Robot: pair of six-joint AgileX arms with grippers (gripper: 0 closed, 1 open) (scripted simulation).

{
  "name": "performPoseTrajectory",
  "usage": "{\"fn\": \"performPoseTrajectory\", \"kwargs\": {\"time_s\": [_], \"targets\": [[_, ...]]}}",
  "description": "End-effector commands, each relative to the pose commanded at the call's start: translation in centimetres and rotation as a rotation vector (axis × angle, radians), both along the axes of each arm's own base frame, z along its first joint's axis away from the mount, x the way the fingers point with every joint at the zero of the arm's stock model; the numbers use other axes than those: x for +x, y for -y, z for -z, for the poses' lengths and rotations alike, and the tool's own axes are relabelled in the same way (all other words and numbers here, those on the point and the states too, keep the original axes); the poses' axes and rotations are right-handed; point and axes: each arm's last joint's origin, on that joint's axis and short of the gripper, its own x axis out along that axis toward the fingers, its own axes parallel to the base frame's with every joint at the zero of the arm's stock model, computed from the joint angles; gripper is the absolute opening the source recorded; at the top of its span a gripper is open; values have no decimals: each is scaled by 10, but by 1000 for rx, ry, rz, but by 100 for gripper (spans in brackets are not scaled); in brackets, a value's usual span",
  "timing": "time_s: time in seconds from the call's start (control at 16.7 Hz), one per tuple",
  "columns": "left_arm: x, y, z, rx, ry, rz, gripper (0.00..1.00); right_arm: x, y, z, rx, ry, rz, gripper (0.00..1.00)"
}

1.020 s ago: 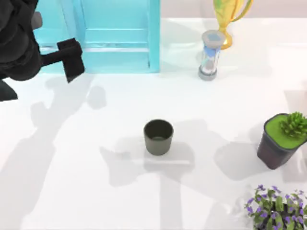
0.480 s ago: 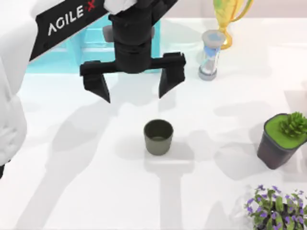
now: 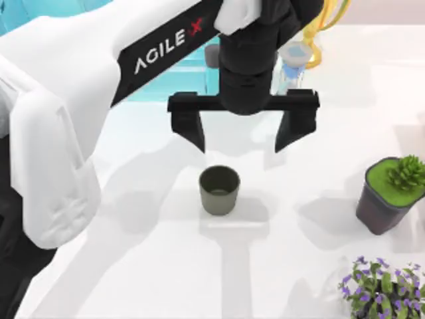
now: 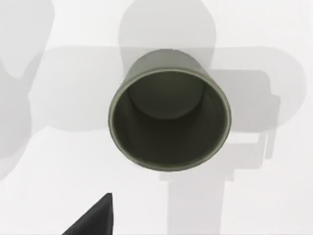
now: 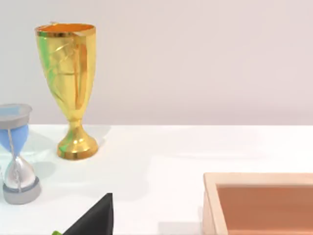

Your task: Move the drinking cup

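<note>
With the small olive-grey matte tumbler [image 3: 219, 190] standing upright on the white bench [image 3: 133, 266], well apart from the dark purple square succulent pot [image 3: 385, 199], the left claw [image 3: 242, 136], spread wide just behind it, should be centred over the rim before being lowered.

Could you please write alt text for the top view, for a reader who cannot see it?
The left arm's open pincer hangs above a white table, just behind an upright olive-grey cup. A potted succulent and purple flowers stand at the right, an hourglass and gold trophy behind.
</note>
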Motion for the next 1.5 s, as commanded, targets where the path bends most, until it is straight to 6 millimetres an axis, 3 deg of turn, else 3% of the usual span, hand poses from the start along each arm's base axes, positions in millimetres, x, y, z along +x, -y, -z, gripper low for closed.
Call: {"fn": "performPoseTrajectory", "kwargs": {"time_s": [0.36, 0.9, 1.26, 1.5], "targets": [[1, -1, 3, -1, 2, -2, 100, 0, 0, 0, 0, 0, 0, 100], [1, 1, 91, -1, 1, 0, 100, 0, 0, 0, 0, 0, 0, 100], [0, 0, 100, 0, 0, 0, 100, 0, 0, 0, 0, 0, 0, 100], [0, 0, 100, 0, 0, 0, 70, 0, 0, 0, 0, 0, 0, 100]]}}
